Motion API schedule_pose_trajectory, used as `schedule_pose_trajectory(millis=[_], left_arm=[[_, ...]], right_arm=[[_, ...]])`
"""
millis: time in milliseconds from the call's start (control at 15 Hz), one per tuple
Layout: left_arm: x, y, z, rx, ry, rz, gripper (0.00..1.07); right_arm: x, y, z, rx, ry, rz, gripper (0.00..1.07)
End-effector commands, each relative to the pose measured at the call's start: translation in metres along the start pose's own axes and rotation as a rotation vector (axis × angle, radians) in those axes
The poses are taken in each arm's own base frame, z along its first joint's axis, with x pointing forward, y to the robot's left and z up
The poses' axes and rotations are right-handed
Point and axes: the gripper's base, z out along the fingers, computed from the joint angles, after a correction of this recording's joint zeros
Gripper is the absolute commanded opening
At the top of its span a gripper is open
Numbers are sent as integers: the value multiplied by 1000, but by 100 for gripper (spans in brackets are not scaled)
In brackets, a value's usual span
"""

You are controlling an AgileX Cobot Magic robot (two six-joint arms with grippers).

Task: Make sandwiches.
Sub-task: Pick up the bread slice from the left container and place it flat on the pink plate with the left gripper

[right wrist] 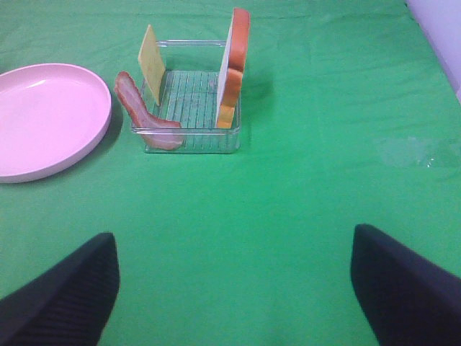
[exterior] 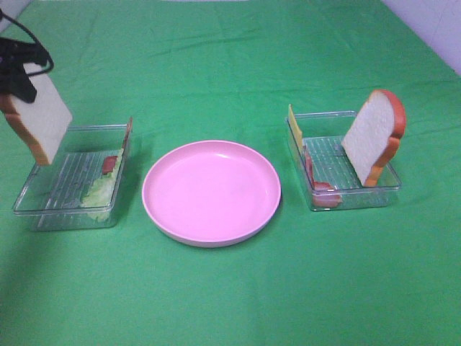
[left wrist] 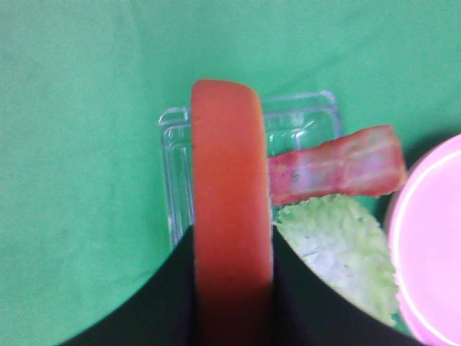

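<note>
Left gripper (left wrist: 232, 288): clamped on the white toy bread slice with orange-brown crust (exterior: 42, 119), upper left of frame, above the clear plastic tray (exterior: 43, 209).
Likely reason: carrying it to the round pink plate (exterior: 209, 191), centre.
Right gripper (right wrist: 234, 288): jaws wide apart, holding nothing.
Second bread slice (exterior: 371, 137): leaning upright in the right-hand tray (exterior: 389, 189).

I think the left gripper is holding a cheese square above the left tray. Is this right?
No. The left gripper holds a bread slice instead, above the left tray; the exterior high view shows it.
</note>
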Motion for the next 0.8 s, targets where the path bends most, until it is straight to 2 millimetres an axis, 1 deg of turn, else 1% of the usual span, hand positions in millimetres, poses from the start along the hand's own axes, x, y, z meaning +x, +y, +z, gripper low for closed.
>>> schedule_pose_trajectory(millis=[67, 133, 200, 267, 333, 400, 533, 667, 733, 800], left_arm=[[-5, -15, -50, 58, -108, -39, 0], [-5, -21, -70, 90, -149, -51, 0], [-4, -24, -79, 108, -166, -59, 0], [-3, -30, -93, 165, -182, -92, 0], [-1, -37, -100, 235, -174, -128, 0], [2, -44, -102, 314, -139, -140, 0], [5, -61, -90, 415, -86, -93, 0], [9, -84, -68, 478, -17, -58, 0], [11, -91, -60, 489, 7, -53, 0], [15, -101, -43, 497, 52, -45, 0]], right_arm=[[1, 1, -1, 5, -25, 5, 82], [1, 1, -1, 5, -25, 5, 82], [1, 1, -1, 5, -25, 5, 82], [1, 1, -1, 5, -25, 5, 82], [1, 1, -1, 5, -25, 5, 82], [1, 1, -1, 5, -25, 5, 82], [1, 1, -1, 5, -25, 5, 82], [1, 1, -1, 5, -25, 5, 82], [1, 1, -1, 5, -25, 5, 82], [1, 1, -1, 5, -25, 5, 82]])
